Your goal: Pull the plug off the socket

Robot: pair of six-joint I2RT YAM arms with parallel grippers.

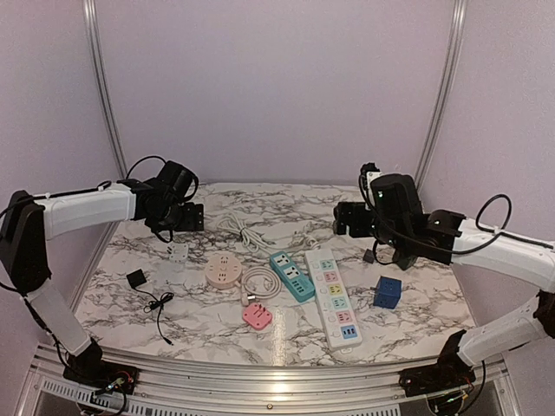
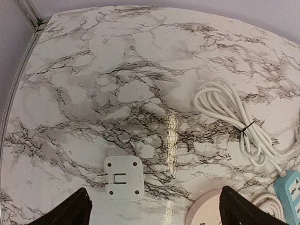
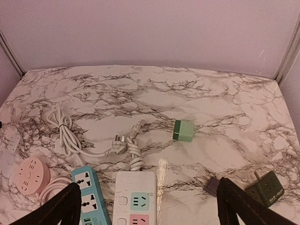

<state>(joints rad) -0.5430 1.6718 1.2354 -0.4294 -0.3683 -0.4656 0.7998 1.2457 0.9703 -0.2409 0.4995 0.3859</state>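
In the top view a small pink square socket (image 1: 257, 315) lies near the table's front, with a coiled white cord (image 1: 261, 282) ending at its top edge; whether a plug sits in it is too small to tell. My left gripper (image 1: 178, 221) is open and empty at the back left, hovering above a white adapter (image 2: 123, 177). My right gripper (image 1: 355, 221) is open and empty at the back right, above the far end of the white power strip (image 3: 135, 197). The pink square socket is out of both wrist views.
A round pink socket (image 1: 223, 270), a teal power strip (image 1: 291, 276) and the white strip (image 1: 334, 297) lie mid-table. A blue cube (image 1: 388, 292) sits right, a black adapter (image 1: 136, 279) left. A green cube (image 3: 183, 131), dark green adapter (image 3: 266, 187) and loose white cable (image 2: 234, 117) lie behind.
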